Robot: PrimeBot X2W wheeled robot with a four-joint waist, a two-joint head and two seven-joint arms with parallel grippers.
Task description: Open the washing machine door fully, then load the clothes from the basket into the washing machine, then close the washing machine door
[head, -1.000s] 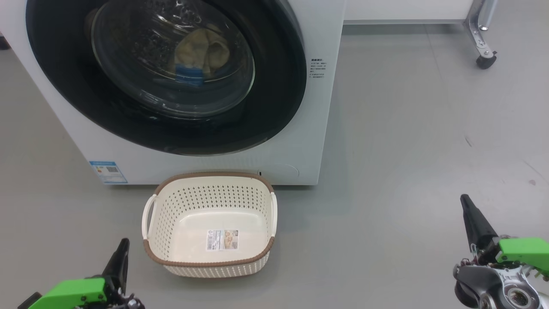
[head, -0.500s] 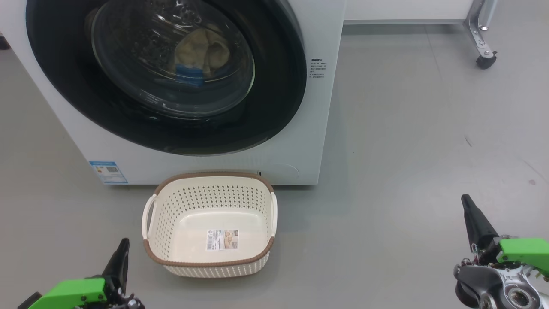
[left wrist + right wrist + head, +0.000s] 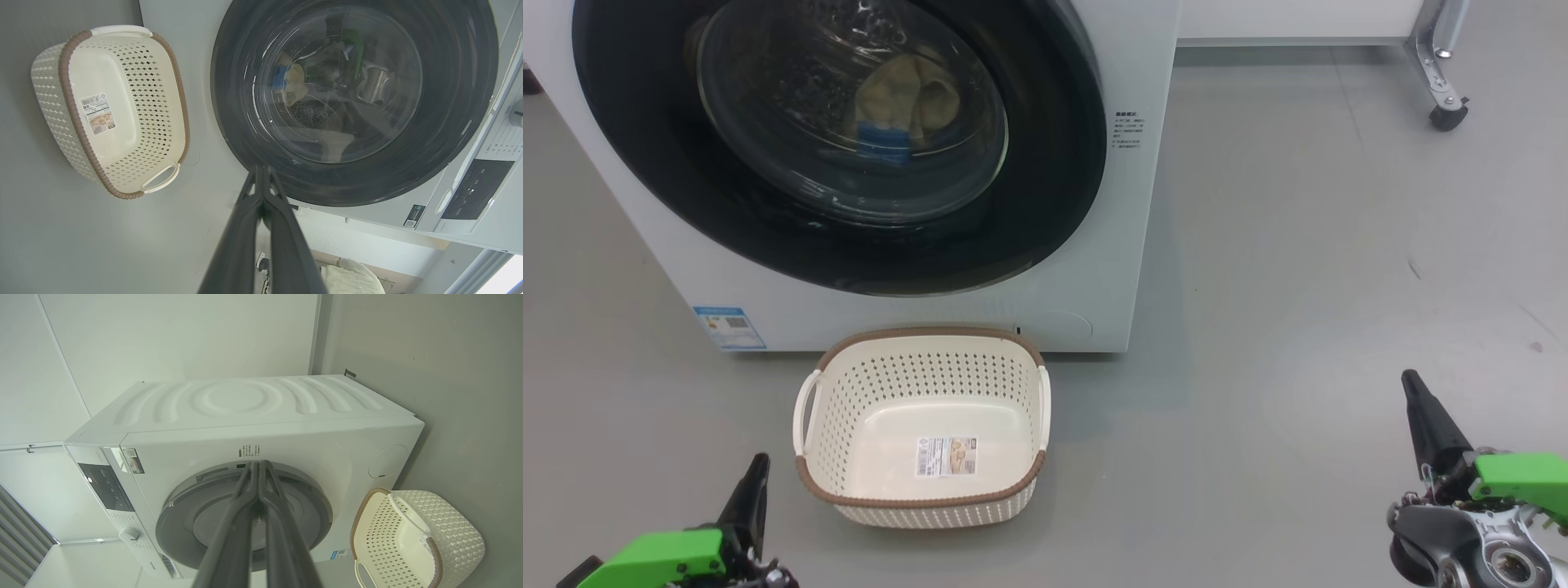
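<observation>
Behind the bulging glass of the washing machine door lie the clothes, a cream bundle with a blue patch resting inside the drum. The door appears flat against the white front of the washing machine in the head and right wrist views, so I judge it shut, though no view shows whether the latch has caught. The basket stands on the grey floor just in front of the machine's base, below the door and a little right of the blue-white sticker. It holds nothing but its label. By that layout all three steps look done — door opened, load moved in, door closed — and nothing plainly remains. The left gripper sits low at the left, near the basket's front corner but apart from it. The right gripper sits low at the right, well apart from both basket and machine. In each wrist view the two dark fingers meet at their tips with nothing between them. For moving off, the floor to the right of the machine is wide and bare — the only obstacle there is a caster wheel on a metal leg far off at the upper right. The left arm has less margin, with the basket's brown rim and side handle close by.
</observation>
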